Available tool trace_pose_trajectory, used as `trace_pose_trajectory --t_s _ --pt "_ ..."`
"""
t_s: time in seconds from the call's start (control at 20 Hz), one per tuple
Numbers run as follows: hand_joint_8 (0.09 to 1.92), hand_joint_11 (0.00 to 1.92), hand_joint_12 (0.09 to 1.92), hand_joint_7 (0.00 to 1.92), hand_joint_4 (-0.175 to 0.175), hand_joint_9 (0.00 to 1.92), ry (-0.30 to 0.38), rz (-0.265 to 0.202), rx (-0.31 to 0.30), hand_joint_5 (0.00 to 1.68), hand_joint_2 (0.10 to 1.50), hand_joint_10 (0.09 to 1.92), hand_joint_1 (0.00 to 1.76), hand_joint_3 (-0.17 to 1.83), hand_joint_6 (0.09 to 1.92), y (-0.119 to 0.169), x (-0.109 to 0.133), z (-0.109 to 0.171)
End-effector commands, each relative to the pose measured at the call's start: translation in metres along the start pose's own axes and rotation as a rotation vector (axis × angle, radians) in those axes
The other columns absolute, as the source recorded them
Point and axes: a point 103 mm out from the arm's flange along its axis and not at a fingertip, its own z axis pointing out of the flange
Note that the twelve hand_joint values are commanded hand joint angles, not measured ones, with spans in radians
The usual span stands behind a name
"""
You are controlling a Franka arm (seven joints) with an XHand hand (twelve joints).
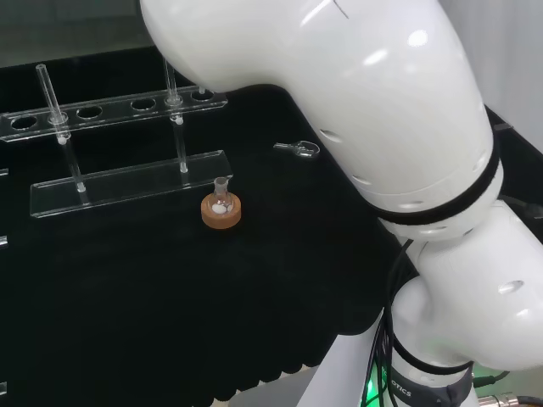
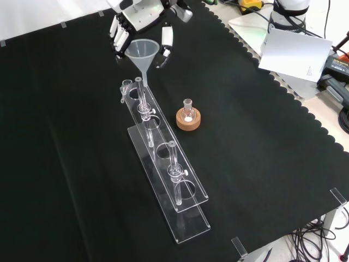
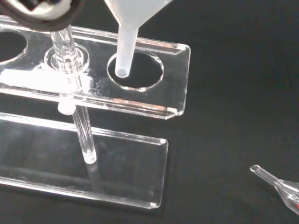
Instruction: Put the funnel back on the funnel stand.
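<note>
Clear plastic funnel point(image 2: 143, 52), pinched in the robot's hand point(image 2: 143, 22), hangs with its stem over the funnel stand's point(image 2: 163, 164) end hole.

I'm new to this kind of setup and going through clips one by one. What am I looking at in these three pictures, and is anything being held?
This is one white robot arm with a black and white hand, working at a bench covered with black cloth. The head view looks from behind and above the arm, so its big white links fill the right. The front view looks down from the opposite side. The wrist view rides by the palm.

On the cloth stands a clear funnel stand with a row of holes, a small flask on a cork ring, and a small glass piece.

In the front view the hand's fingers curl around a clear funnel. In the wrist view, the funnel's stem points at the end hole.
</note>
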Motion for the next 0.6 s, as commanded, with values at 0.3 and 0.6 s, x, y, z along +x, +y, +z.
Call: trace_pose_trajectory --t_s 0.3,0.6 --pt "0.77 0.76 1.15 0.75 -0.043 1.14 0.012 -0.024 -0.024 0.71 0.78 0.41 0.84 0.6 0.78 0.027 0.001 0.01" --pt "0.77 0.76 1.15 0.75 -0.042 1.13 0.01 -0.026 0.001 0.71 0.78 0.4 0.84 0.61 0.78 0.036 -0.002 0.021"
